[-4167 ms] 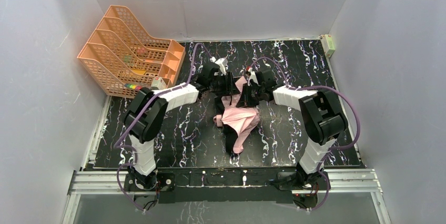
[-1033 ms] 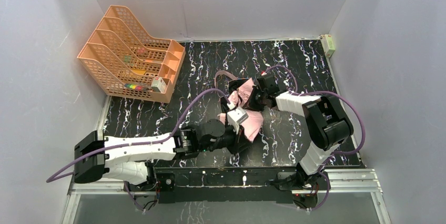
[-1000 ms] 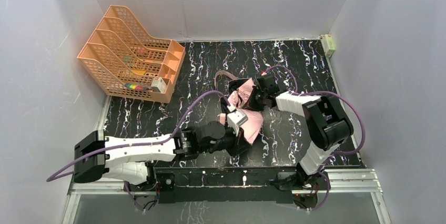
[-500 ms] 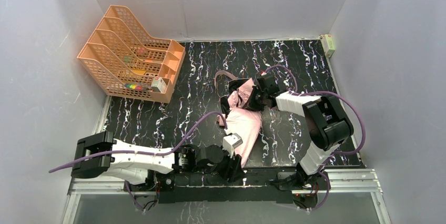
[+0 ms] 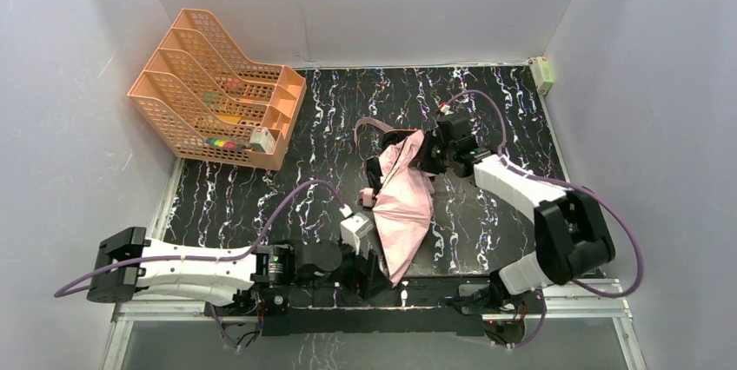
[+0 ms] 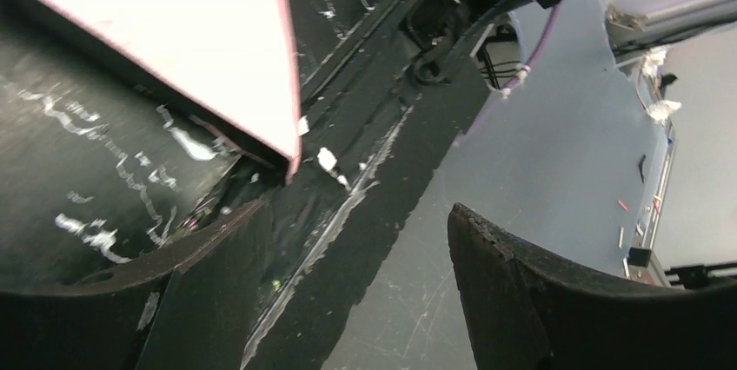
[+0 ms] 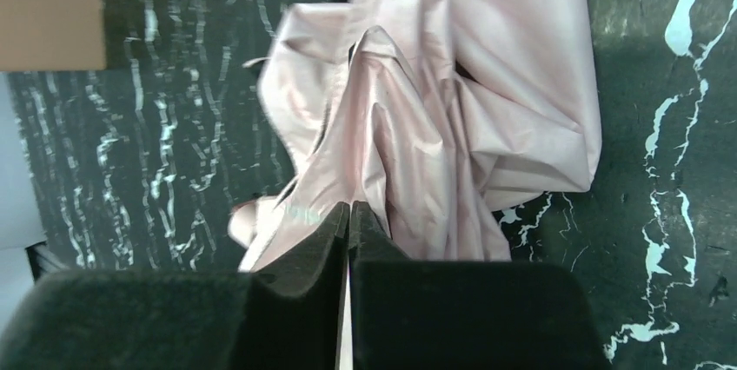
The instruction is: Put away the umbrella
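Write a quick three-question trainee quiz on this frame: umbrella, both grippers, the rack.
1. True or false: the left gripper is shut on the umbrella.
2. Where does the orange rack stand? A) far left corner of the table B) far right corner C) near right corner
3. Fill in: the right gripper pinches the umbrella's ____ fabric.
Key: 1 false, it is open with nothing between its fingers; 2 A; 3 pink.
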`<state>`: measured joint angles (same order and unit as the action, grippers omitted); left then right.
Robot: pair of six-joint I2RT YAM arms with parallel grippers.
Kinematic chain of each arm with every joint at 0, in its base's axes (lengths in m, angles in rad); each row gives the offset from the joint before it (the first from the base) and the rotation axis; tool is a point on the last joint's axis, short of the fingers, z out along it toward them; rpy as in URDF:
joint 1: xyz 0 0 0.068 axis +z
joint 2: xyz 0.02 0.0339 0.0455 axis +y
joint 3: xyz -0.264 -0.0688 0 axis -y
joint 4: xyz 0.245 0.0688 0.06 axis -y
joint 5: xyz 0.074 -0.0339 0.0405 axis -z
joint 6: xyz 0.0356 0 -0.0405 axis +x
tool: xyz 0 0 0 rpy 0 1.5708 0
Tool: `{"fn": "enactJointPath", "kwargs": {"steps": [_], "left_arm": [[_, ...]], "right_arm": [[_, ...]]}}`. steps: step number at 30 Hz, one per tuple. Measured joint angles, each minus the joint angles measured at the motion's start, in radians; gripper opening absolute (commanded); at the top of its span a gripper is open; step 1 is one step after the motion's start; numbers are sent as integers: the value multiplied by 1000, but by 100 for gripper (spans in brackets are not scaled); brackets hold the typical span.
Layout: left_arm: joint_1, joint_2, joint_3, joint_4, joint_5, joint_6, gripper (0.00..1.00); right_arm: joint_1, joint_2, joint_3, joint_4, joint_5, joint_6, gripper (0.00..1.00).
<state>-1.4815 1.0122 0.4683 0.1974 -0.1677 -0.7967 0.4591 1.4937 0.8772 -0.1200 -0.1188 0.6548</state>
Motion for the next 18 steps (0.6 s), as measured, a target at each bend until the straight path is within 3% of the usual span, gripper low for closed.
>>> {"fn": "enactJointPath", "kwargs": {"steps": [3,9,12,18], "left_arm": [[0,-69,-37,-65,-52,-34,74],[0,-170,-41,-178,-167,-63,83],[0,-176,10,-246,-255,-60,92],[72,-111,202,-337,-386,-46,96]], "right_arm": [[-1,-84,4,-17,-5,-25,21],[-1,-253,-11,-65,-61,-60,23],[-1,-359,-63,-64,-128,-63,23],[8,-581,-251,-67,-269,-19,18]]}}
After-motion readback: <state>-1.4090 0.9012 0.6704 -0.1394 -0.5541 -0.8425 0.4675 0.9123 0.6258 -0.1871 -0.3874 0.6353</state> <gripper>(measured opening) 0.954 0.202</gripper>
